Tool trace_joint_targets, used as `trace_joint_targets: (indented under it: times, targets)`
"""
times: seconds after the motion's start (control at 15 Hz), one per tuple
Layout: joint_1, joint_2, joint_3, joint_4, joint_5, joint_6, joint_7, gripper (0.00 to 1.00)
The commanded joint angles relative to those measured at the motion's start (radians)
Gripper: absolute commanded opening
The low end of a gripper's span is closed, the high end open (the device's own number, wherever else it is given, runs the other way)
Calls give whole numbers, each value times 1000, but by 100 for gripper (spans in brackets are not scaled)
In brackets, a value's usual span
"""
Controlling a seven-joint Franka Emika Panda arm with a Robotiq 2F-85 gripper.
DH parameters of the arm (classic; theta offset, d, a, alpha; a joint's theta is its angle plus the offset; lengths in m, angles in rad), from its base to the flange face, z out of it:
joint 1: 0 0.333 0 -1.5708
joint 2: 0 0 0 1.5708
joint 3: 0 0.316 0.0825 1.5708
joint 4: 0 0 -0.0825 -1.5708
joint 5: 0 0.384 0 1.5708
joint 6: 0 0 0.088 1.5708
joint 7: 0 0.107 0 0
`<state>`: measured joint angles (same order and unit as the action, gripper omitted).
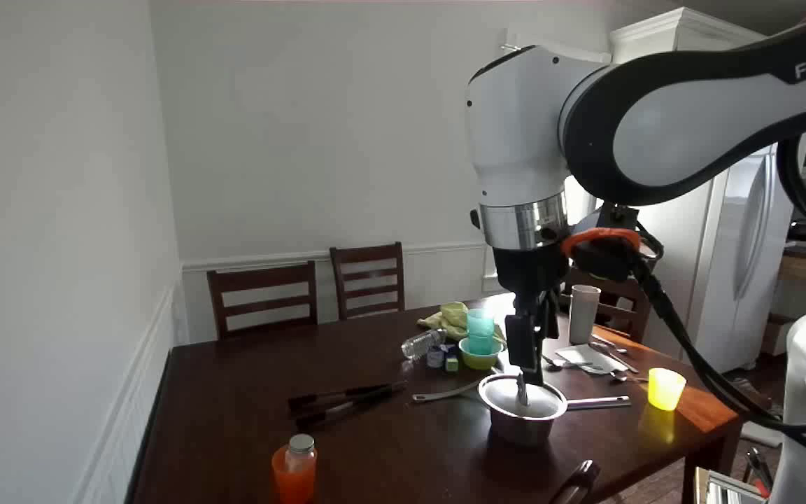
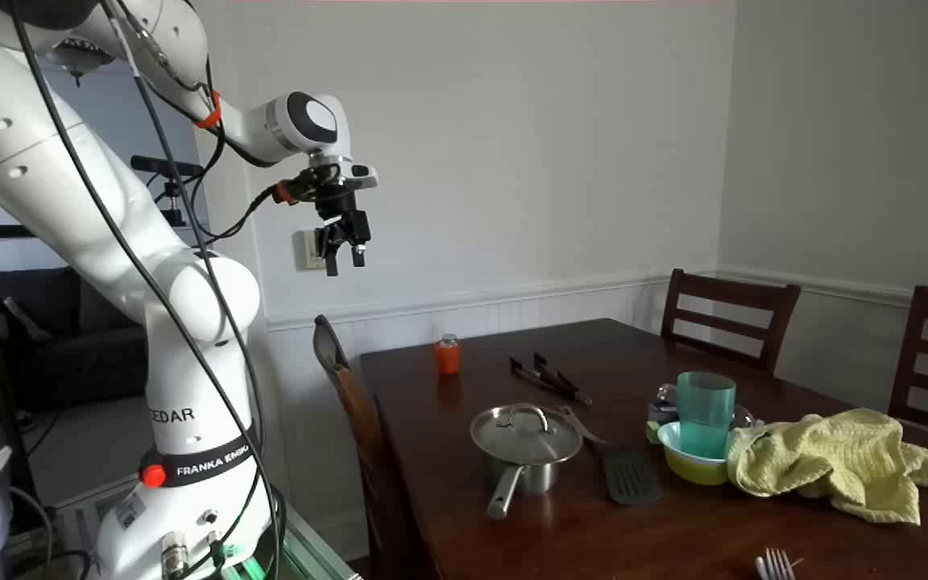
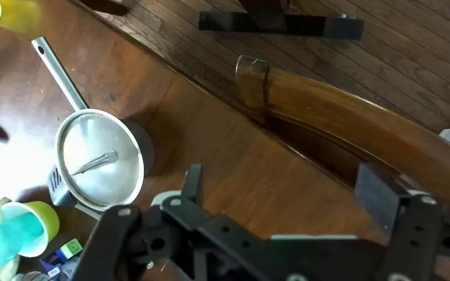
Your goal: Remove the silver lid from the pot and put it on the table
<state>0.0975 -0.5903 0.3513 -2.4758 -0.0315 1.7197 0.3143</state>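
Observation:
The silver lid (image 1: 504,400) lies on the pot (image 1: 520,428), its loop handle upward, in both exterior views. The lid also shows in an exterior view (image 2: 504,439) and at the left of the wrist view (image 3: 96,142), over the pot (image 3: 145,144). The pot (image 2: 542,478) stands on the dark brown table (image 2: 641,548), with its long handle sticking out. My gripper (image 2: 345,266) is high above the table's height, apart from the pot. Its fingers (image 3: 277,179) are spread wide with nothing between them; bare wood and the table edge show between them in the wrist view.
A black spatula (image 2: 631,477) lies beside the pot, with tongs (image 2: 544,375) farther off. A bowl with a teal cup (image 2: 704,411) and a yellow cloth (image 2: 843,459) are nearby. A yellow cup (image 1: 666,389) and orange cup (image 1: 295,479) stand apart. A chair (image 3: 338,101) borders the table edge.

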Motion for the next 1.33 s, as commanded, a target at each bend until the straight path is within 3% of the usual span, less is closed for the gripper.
trace_joint_targets:
  times: [0.0, 0.4, 0.8, 1.27]
  targets:
    - [27, 6, -23, 2, -12, -2, 13, 100]
    - [13, 16, -29, 1, -15, -3, 29, 100]
    - [-132, 72, -131, -44, -66, 59, 182, 100]
    - [-320, 142, -288, -178, -136, 341, 329, 100]
